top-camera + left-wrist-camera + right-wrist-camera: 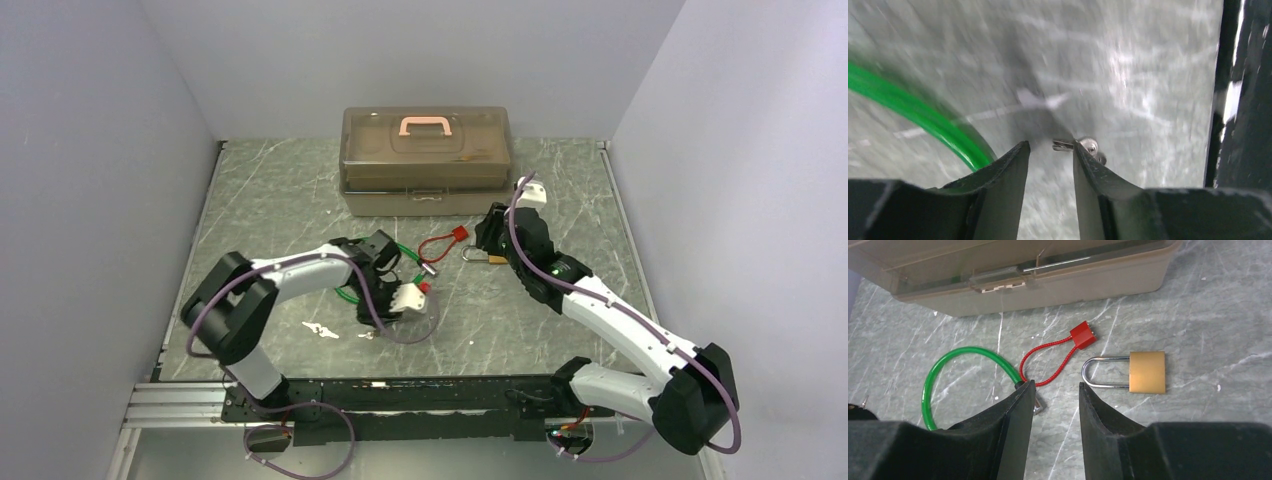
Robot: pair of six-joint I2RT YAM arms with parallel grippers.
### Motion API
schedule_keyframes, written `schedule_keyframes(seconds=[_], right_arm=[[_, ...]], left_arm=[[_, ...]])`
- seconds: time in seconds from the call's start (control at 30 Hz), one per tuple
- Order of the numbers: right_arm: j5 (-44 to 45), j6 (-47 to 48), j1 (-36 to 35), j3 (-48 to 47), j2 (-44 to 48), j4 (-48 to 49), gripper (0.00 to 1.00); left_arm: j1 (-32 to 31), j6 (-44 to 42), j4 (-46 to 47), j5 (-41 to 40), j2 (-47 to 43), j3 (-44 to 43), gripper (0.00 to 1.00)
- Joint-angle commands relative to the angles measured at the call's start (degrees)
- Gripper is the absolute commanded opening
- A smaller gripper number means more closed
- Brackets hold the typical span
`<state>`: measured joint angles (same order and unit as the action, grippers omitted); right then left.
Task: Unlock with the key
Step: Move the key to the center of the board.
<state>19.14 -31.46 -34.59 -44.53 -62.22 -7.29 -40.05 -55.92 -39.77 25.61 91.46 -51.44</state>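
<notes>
The step in hand is judged to be the pick-up of the key [1068, 145]. The padlock [1147, 372] is not yet held, and nothing has been put into it.

In the left wrist view the left gripper [1050, 146] is seen low over the table [1148, 75], jaws apart and nothing clamped between them. The key lies at the tip of the finger [1098, 175] at 3 o'clock, with its blade poking into the gap. Whether key and finger touch cannot be told through the blur. The green cable [923, 117] curves past at 9 o'clock.

The key's long axis runs from 3 to 9 o'clock in that view, with the head at 3 and the blade pointing to 9.

The right gripper [1054, 385] is likewise spread and empty. The padlock lies flat on the table ahead of it at 1 o'clock, its shackle pointing to 9.

For the next move, the left jaws would need to be shifted toward 3 o'clock until the head is straddled. They would then be closed on the head, with the blade left free. So thin and flat a key may slide rather than lift.
</notes>
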Motion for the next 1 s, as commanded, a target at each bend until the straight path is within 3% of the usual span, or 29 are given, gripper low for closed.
schedule_keyframes(seconds=[0.0,0.1,0.17,0.2,0.33,0.47,0.63,0.83,0.97], right_arm=[[2.6,1.2,0.0,-0.6,2.7,-1.6,0.40],[2.5,1.7,-0.1,-1.5,3.4,-2.6,0.40],[1.9,2.2,-0.1,-2.0,3.3,-2.5,0.41],[1.1,2.4,-0.1,-2.2,3.1,-2.2,0.42],[-5.0,2.9,-1.4,-3.1,0.5,0.9,0.43],[-6.2,7.3,-12.9,-8.9,-8.1,3.0,0.44],[-18.4,13.3,-23.4,-17.6,-24.9,8.1,0.46],[-29.0,20.7,-31.6,-29.8,-41.5,8.7,0.54],[-29.0,23.2,-34.1,-34.4,-47.3,8.5,0.58]], left_arm=[[-2.3,7.7,0.9,4.3,4.6,-8.6,0.49],[-0.3,9.9,-3.2,4.9,0.8,-12.0,0.67],[2.6,10.3,-8.3,6.9,-3.7,-14.2,0.96],[4.6,10.2,-10.7,8.2,-6.4,-14.9,0.99],[17.2,5.1,-24.8,14.3,-18.8,-18.9,0.99],[40.3,-7.9,-36.1,14.5,-26.2,-18.9,0.99],[66.5,-19.9,-40.2,11.8,-25.1,-13.6,0.99],[85.9,-20.2,-39.9,14.5,-13.6,-15.3,0.99],[89.8,-20.0,-35.1,12.5,-12.9,-11.8,0.99]])
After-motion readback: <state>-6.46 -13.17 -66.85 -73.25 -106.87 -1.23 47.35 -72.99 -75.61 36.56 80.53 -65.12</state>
